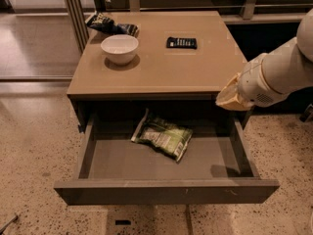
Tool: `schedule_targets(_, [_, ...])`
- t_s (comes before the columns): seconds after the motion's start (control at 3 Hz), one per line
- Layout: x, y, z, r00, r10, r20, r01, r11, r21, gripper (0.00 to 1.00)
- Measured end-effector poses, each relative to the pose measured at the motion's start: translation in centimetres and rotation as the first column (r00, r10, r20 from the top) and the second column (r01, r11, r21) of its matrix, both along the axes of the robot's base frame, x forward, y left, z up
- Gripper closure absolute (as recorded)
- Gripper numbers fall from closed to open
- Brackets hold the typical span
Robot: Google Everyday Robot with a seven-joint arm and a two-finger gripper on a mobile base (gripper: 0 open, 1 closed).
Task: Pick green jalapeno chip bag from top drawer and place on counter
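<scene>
The green jalapeno chip bag (163, 136) lies flat inside the open top drawer (166, 190), left of the middle and towards the back. The counter (161, 65) is the tan tabletop above the drawer. My gripper (230, 99) hangs at the end of the white arm by the counter's front right corner. It is above the drawer's right side, to the right of the bag and apart from it. It holds nothing that I can see.
On the counter stand a white bowl (119, 48) at the back left, a dark blue-black snack bag (110, 24) behind it, and a flat black object (181, 42) at the back middle. Speckled floor surrounds the table. A metal post (74, 9) stands at the left.
</scene>
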State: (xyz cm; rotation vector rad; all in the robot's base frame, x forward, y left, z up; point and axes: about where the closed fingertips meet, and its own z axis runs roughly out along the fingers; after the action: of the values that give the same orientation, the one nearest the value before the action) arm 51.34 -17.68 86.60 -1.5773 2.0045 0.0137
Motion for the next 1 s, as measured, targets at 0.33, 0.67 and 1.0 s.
schedule_targets(0.33, [0.8,0.7,-4.0,0.9996,-0.009,0.028,0.008,0.999,0.033,1.00])
schedule_targets(0.67, [2.5,3.4,-8.2,0.9993,-0.016,0.034,0.012,0.994,0.105,1.00])
schedule_targets(1.0, [3.5,5.6,-11.8,0.9997,-0.020,0.010,0.019,0.987,0.161,1.00])
